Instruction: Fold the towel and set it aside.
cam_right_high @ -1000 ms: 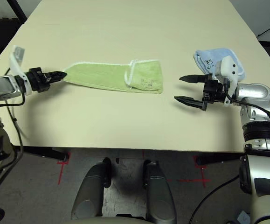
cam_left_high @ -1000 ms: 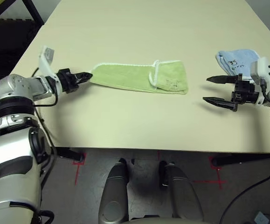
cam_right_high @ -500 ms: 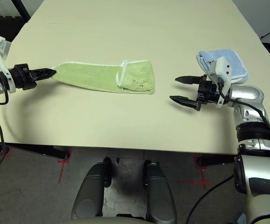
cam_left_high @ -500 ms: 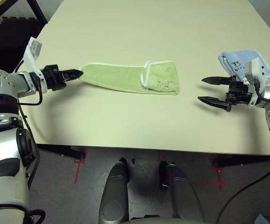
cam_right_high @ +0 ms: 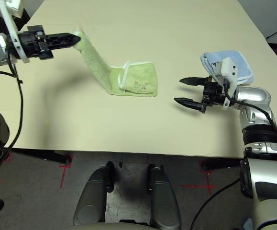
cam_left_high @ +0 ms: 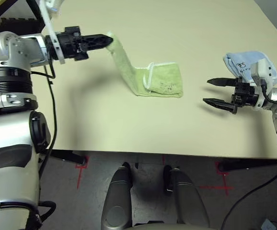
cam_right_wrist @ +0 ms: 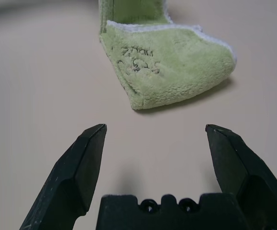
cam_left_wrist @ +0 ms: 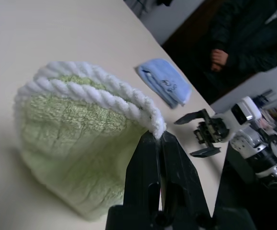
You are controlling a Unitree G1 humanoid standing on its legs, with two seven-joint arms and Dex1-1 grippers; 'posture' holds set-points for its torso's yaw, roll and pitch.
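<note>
Left gripper: clamped on towel end, raised at 10 o'clock | towel's other end on table centre | right gripper: fingers apart, 3 o'clock, holding nothing | blue cloth behind it

towel | light green, white edging | folded end flat on table | other end lifted

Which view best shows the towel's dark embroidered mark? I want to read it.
The right wrist view: the embroidered mark faces the camera on the towel. Both eye views show it as a faint small smudge. In the left wrist view, the towel's white-edged end hides it.
</note>
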